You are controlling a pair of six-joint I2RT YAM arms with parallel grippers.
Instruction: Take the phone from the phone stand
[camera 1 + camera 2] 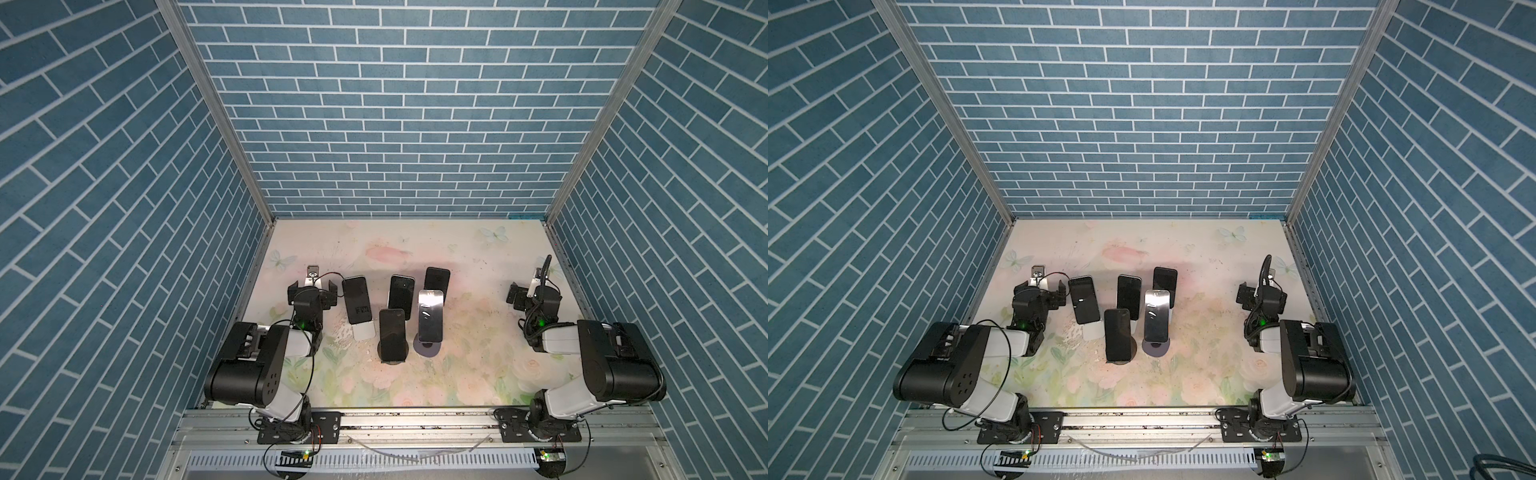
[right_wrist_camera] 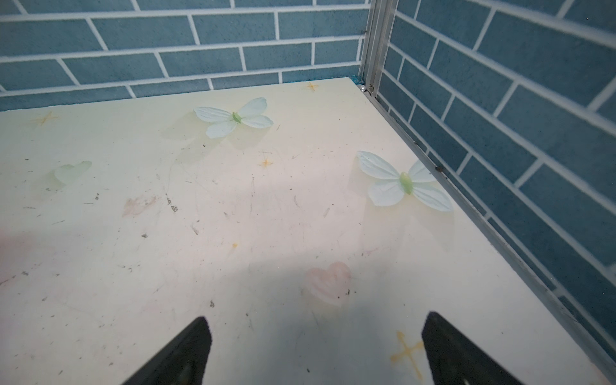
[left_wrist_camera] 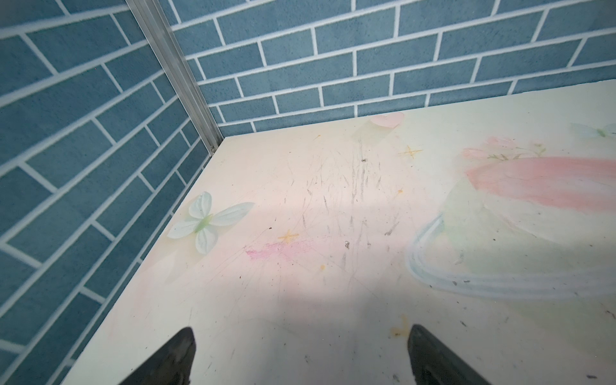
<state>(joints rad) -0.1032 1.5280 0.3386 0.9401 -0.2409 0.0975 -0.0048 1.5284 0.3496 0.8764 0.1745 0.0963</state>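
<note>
Five smartphones stand propped on phone stands, clustered near the middle of a floral-print table [image 1: 478,374] enclosed by blue brick-pattern walls [image 1: 395,124].

In both top views:
- The left phone [image 1: 356,300] has a dark screen and leans back on a white stand [image 1: 364,331].
- The middle phone [image 1: 401,291] and the back phone [image 1: 437,279] are further from the arms. Other phones largely hide their stands.
- The glare-lit phone [image 1: 430,316] catches bright light on its screen. It sits on a stand with a round grey base [image 1: 428,348].
- The front phone [image 1: 392,332] is nearest the arms, on a black stand [image 1: 392,358].

All five remain seated on their stands, screens tilted upward.

The left gripper [image 1: 312,286] hovers at the left of the cluster, just beside the left phone. Its two black fingers are spread wide and hold nothing. In the left wrist view the left gripper [image 3: 300,353] shows both fingertips [image 3: 180,356] far apart, with bare scuffed tabletop between them.

The right gripper [image 1: 528,293] is on the right side of the table, well apart from every phone. The right wrist view shows it [image 2: 316,346] also spread wide and empty, above a printed pink heart [image 2: 328,281] and near two printed butterflies [image 2: 403,181].
</note>
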